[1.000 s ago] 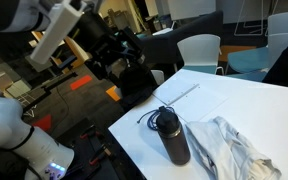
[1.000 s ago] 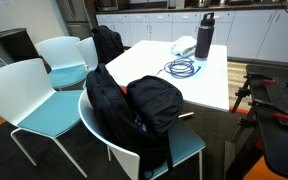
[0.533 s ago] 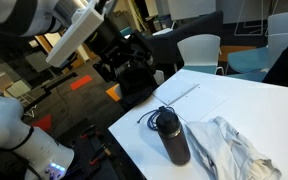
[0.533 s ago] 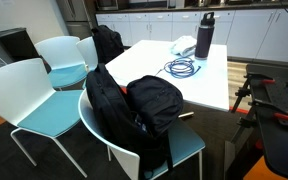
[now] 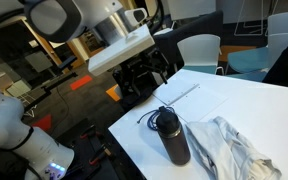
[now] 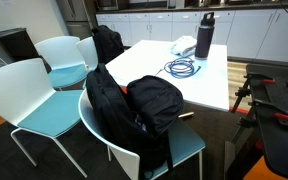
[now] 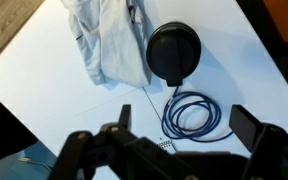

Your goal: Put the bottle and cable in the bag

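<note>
Bottle: the bottle (image 6: 205, 35) stands upright on the white bench (image 6: 220, 78), just beside the pale cloth (image 7: 109, 40).
Cable: the cable (image 7: 191, 115) lies in loose loops on the bench, just beside the bottle.
Bag: the bag (image 6: 134, 105) sits on a teal chair (image 6: 190, 146) at the bench edge.
Tool: the tool (image 7: 187, 122) is released, jaws wide, grasping nothing; in the wrist view the cable shows between its fingers.

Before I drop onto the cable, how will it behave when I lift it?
Probably floppy: the cable is a thin cord in loose loops, so unpinched coils may dangle or snag. Likely light. It lies close to the upright bottle, so a sweep could nudge or tip that.
</note>
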You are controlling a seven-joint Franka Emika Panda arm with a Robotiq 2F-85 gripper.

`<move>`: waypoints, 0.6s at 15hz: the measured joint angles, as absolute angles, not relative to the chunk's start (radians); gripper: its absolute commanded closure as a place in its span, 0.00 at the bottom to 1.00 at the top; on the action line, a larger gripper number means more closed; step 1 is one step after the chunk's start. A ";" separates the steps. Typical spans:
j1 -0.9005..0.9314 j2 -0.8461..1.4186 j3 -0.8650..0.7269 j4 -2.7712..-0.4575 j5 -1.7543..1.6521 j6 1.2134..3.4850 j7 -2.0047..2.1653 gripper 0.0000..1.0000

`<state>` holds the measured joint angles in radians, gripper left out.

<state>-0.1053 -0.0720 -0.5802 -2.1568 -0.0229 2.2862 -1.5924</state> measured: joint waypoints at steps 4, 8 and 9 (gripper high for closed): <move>-0.195 0.053 -0.489 -2.083 -0.026 2.245 -1.642 0.00; -0.271 0.121 -0.424 -2.041 -0.067 2.224 -1.644 0.00; -0.285 0.131 -0.413 -2.037 -0.069 2.224 -1.648 0.00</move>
<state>-0.2847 0.1307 -0.4128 -2.0370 -0.0687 2.2235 -1.6483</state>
